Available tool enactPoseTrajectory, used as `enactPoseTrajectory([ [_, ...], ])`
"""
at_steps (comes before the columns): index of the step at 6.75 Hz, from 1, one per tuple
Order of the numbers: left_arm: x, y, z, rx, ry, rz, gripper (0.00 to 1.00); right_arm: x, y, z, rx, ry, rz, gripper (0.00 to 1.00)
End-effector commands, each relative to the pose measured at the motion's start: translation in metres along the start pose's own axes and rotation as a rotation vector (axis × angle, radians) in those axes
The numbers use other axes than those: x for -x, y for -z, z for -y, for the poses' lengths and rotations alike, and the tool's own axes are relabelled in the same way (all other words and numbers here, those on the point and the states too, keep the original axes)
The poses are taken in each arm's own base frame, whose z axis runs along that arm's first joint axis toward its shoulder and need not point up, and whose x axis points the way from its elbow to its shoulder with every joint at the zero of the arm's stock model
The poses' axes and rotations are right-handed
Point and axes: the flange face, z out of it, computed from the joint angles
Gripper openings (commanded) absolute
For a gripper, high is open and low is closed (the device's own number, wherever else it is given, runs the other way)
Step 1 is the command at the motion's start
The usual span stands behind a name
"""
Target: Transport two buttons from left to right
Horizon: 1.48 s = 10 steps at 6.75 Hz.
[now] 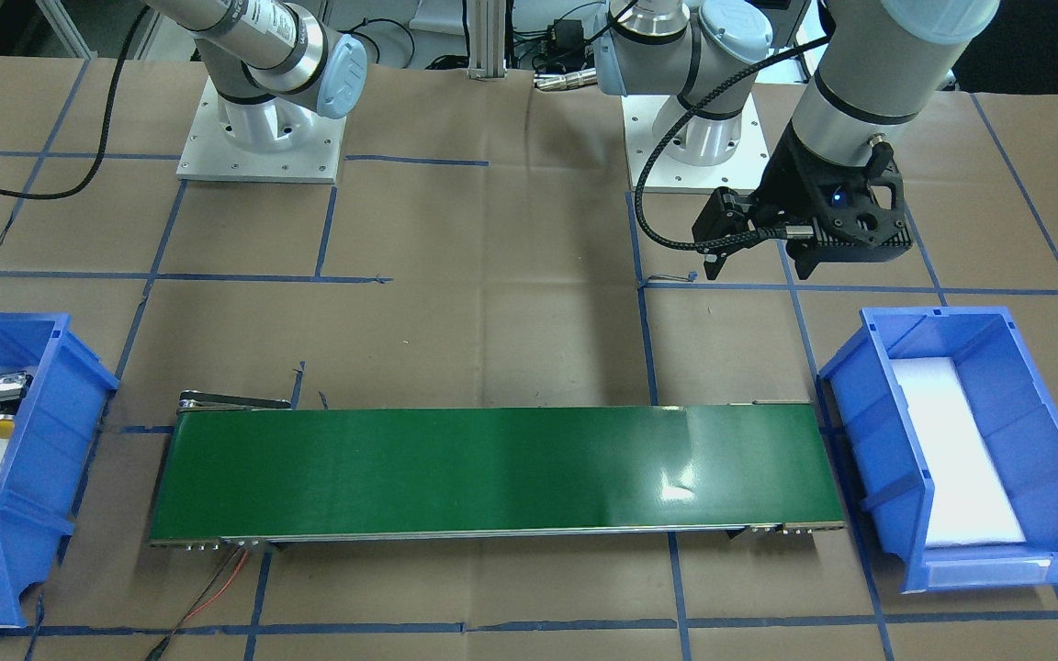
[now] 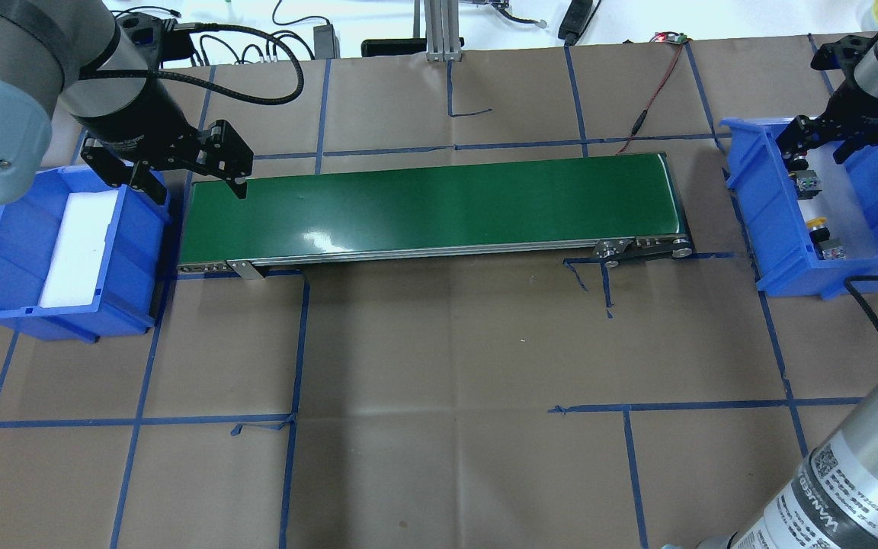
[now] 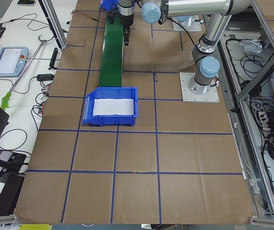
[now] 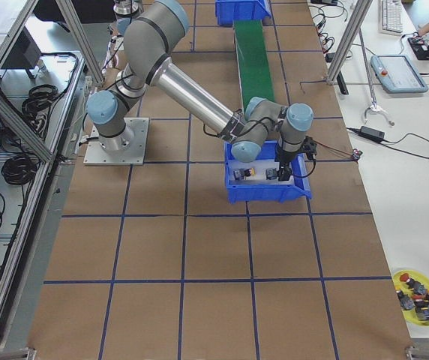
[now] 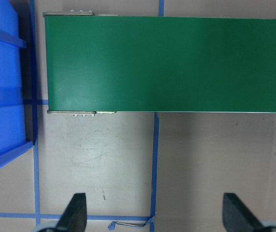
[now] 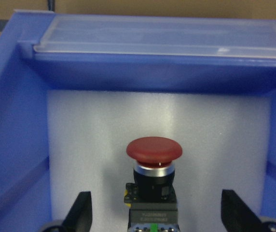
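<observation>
right gripper (image 6: 156,210) hovers over the blue bin (image 2: 744,179) on the robot's right, jaws wide open and empty, red button (image 6: 154,149) centred between them; yellow button (image 2: 816,223) lies near it in the same bin. best move: leave the red button just delivered in the bin, lift the empty gripper clear of the bin wall. left gripper (image 5: 155,212) jaws wide, empty, over the counter by the green belt (image 5: 167,63)

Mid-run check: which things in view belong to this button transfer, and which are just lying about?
Job:
red button
yellow button
blue bin holding both
empty bin, foam-lined
green conveyor, probably the link between the bins
right gripper, open above the red button
left gripper, open

Lying about:
teach pendant
yellow dish of spare parts
</observation>
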Motion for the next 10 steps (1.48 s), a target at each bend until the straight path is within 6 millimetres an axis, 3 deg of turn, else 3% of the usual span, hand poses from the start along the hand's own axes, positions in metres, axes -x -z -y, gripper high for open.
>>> enactPoseTrajectory([
  [1, 0.0, -0.001, 0.0, 0.001, 0.0, 0.0, 1.0, 0.007, 0.077, -0.007, -0.097, -0.018, -0.052, 1.0],
  [2, 0.0, -0.001, 0.0, 0.003, 0.0, 0.0, 1.0, 0.039, 0.13, -0.015, -0.149, -0.012, -0.076, 1.0],
  [3, 0.0, 0.0, -0.001, 0.001, 0.0, -0.001, 1.0, 0.087, 0.168, -0.027, -0.149, 0.026, -0.065, 1.0],
  [4, 0.0, -0.001, 0.0, 0.003, 0.0, 0.0, 1.0, 0.148, 0.181, -0.038, -0.103, 0.041, -0.008, 1.0],
  [5, 0.0, -0.001, 0.0, 0.001, 0.0, 0.0, 1.0, 0.226, 0.167, -0.051, 0.016, 0.085, 0.109, 1.0],
  [6, 0.0, -0.001, 0.0, 0.001, 0.0, 0.0, 1.0, 0.274, 0.177, -0.056, 0.038, 0.041, 0.122, 1.0],
  [7, 0.0, -0.001, 0.0, 0.001, 0.0, 0.0, 1.0, 0.299, 0.191, -0.069, 0.032, -0.103, 0.116, 1.0],
  [9, 0.0, -0.001, 0.0, 0.001, -0.002, 0.0, 1.0, 0.351, 0.223, -0.102, 0.004, -0.053, 0.103, 1.0],
  [10, 0.0, -0.001, 0.0, 0.001, -0.002, 0.0, 1.0, 0.36, 0.231, -0.128, -0.001, -0.055, 0.102, 1.0],
])
